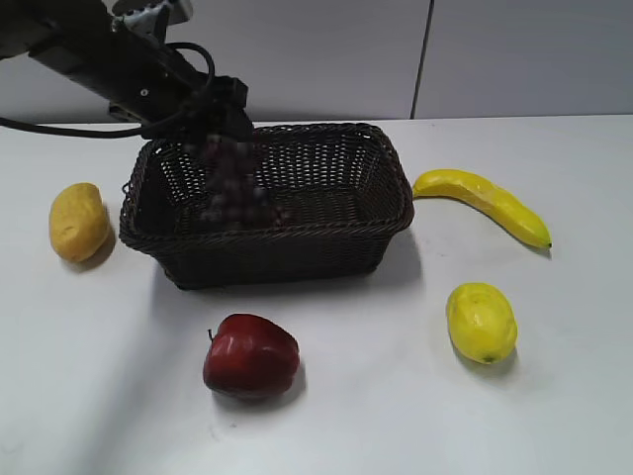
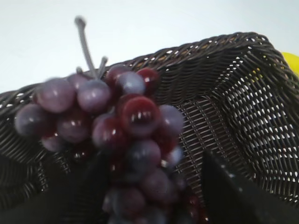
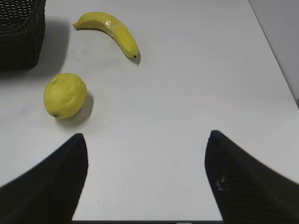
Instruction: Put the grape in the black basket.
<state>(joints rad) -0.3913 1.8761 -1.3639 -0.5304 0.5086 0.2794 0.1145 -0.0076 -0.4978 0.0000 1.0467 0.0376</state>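
The grape (image 1: 234, 186), a long dark purple-red bunch, hangs blurred inside the black basket (image 1: 386, 173) at its left part. In the left wrist view the grape (image 2: 126, 130) lies between the fingers, stem pointing away, with basket weave (image 2: 243, 98) behind it. My left gripper (image 1: 226, 124) is above the basket's back left; its fingers (image 2: 149, 186) are spread, with a gap between the bunch and the right finger. My right gripper (image 3: 147, 179) is open and empty over bare table, and does not show in the exterior view.
A red apple (image 1: 250, 356) lies in front of the basket. A yellow fruit (image 1: 79, 222) lies left of it. A banana (image 1: 485, 203) (image 3: 112, 31) and a lemon (image 1: 482, 322) (image 3: 65, 94) lie to the right on the white table (image 1: 554, 396).
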